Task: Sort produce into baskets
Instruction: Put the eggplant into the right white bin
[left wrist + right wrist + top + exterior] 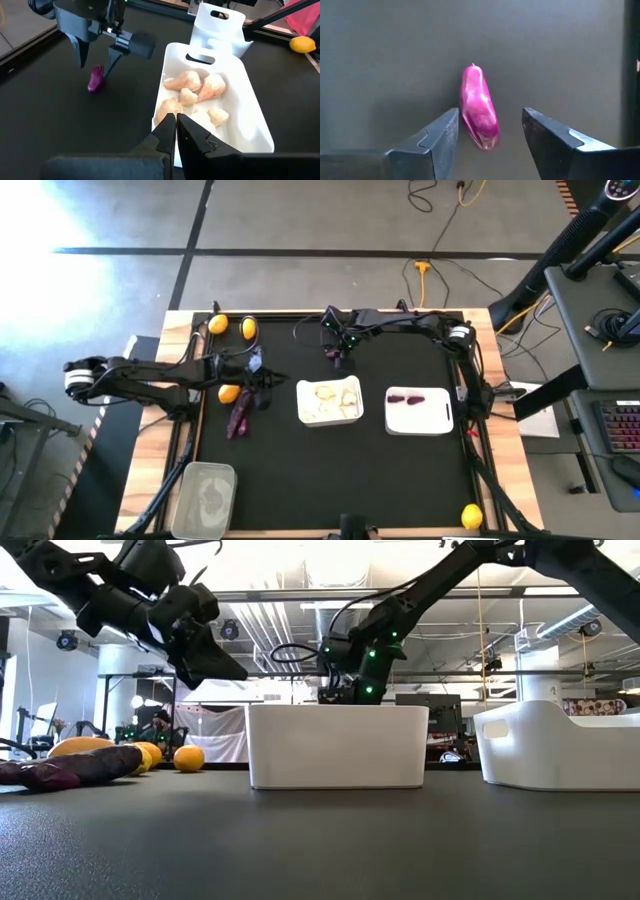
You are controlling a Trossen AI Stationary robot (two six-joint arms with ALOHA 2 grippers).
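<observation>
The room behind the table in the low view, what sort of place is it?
Probably a robotics lab or workshop: bare ceiling pipes and ducts overhead, another desk with a keyboard beside the rig, and cables trailing across the floor.

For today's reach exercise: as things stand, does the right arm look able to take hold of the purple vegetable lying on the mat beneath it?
Probably yes. The right gripper hangs open right above the purple vegetable, which lies alone on bare mat between the fingers, nothing blocking.
</observation>
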